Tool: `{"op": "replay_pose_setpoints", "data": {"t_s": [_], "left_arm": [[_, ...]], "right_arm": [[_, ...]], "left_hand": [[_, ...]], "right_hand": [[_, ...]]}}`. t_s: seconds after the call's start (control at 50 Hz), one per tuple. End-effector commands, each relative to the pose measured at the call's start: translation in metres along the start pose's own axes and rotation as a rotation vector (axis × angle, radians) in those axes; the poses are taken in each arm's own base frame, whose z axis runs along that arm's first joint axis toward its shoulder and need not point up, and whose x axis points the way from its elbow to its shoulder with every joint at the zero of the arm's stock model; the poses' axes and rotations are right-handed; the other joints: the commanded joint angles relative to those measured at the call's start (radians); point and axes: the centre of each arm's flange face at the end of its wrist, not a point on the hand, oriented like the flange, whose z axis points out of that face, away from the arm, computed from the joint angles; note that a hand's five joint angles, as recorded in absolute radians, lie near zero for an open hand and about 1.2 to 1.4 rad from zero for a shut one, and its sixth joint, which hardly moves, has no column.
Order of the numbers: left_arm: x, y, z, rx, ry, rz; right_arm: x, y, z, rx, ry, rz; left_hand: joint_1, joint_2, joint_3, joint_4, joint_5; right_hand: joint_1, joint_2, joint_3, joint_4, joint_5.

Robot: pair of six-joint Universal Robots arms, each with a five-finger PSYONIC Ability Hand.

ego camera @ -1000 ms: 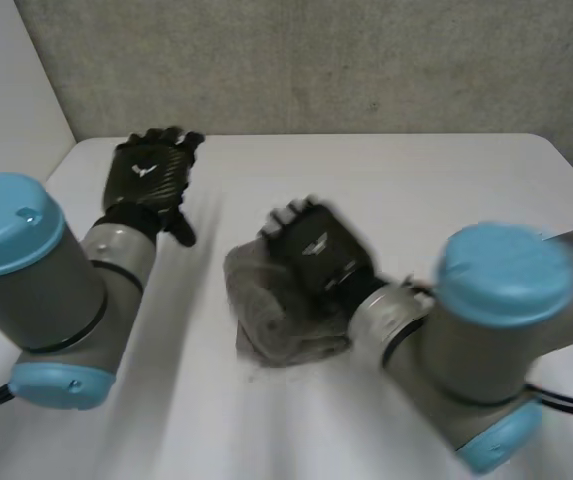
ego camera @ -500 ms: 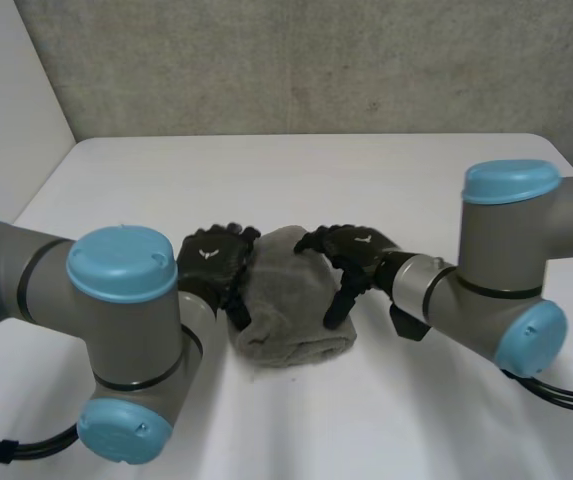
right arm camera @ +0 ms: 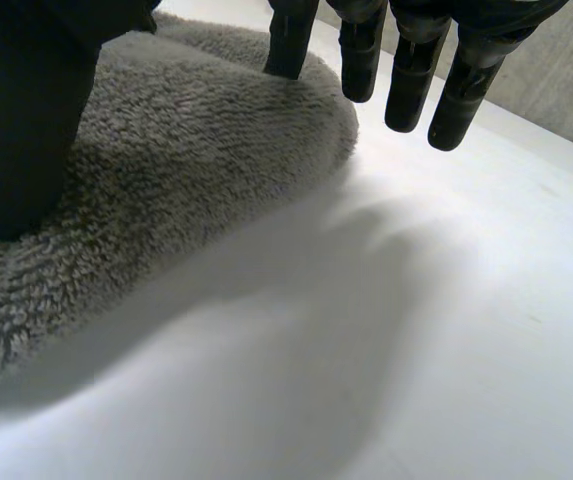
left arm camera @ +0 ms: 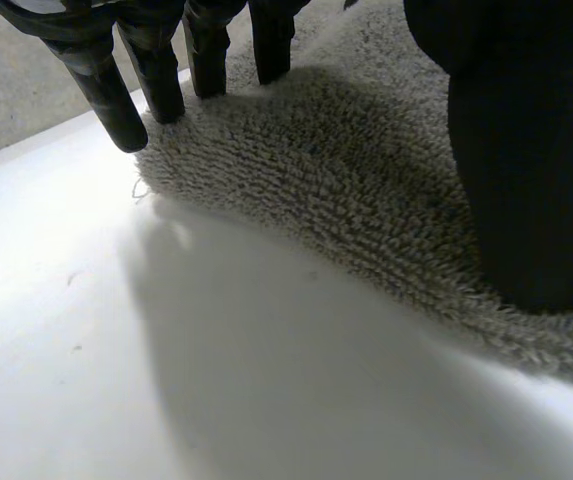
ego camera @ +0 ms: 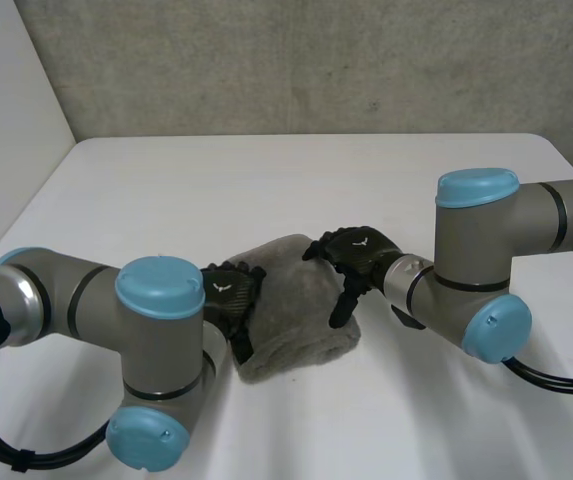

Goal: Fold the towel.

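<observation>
A grey towel [ego camera: 291,310] lies as a small folded bundle at the middle of the white table [ego camera: 366,180]. My left hand [ego camera: 228,298] sits against the towel's left side, open. In the left wrist view its straight fingers [left arm camera: 106,90] reach the towel's [left arm camera: 366,180] edge and its thumb [left arm camera: 526,150] rests on the pile. My right hand [ego camera: 358,255] is at the towel's right side, open. In the right wrist view its thumb [right arm camera: 21,110] presses on the towel [right arm camera: 186,140], while its straight fingers [right arm camera: 406,80] hang over the towel's edge and the table.
Bare white table [right arm camera: 416,350] lies all around the towel. A grey wall [ego camera: 316,60] rises behind the table's far edge. Both arms bend in low on either side of the bundle.
The left hand came from the far left of the table down to the towel's left side. The right hand slid from on top of the towel to its right side. Both arms dropped lower.
</observation>
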Motion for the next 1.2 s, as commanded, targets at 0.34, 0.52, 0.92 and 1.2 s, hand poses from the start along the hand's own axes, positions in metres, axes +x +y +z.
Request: {"op": "replay_pose_setpoints", "data": {"t_s": [0.34, 0.52, 0.92, 1.2], "left_arm": [[-0.077, -0.175, -0.089, 0.455, -0.153, -0.103], [-0.105, -0.192, -0.116, 0.398, -0.204, -0.131], [-0.115, -0.203, -0.129, 0.383, -0.05, -0.236], [-0.112, -0.198, -0.128, 0.371, -0.043, -0.231]], "right_arm": [[0.06, -0.121, -0.101, 0.33, 0.341, 0.053], [0.091, -0.149, -0.153, 0.424, 0.562, 0.065], [0.094, -0.15, -0.174, 0.39, 0.604, 0.082], [0.091, -0.147, -0.172, 0.379, 0.583, 0.078]], "left_hand": [[0.015, 0.017, 0.017, 0.018, -0.002], [-0.003, -0.001, -0.001, 0.0, -0.019], [-0.003, -0.001, -0.001, 0.0, -0.019], [-0.003, -0.001, -0.001, 0.0, -0.019]], "right_hand": [[-0.027, -0.061, -0.038, -0.058, -0.06], [-0.027, -0.061, -0.038, -0.058, -0.06], [-0.027, -0.061, -0.038, -0.058, -0.06], [-0.027, -0.061, -0.038, -0.058, -0.06]]}}
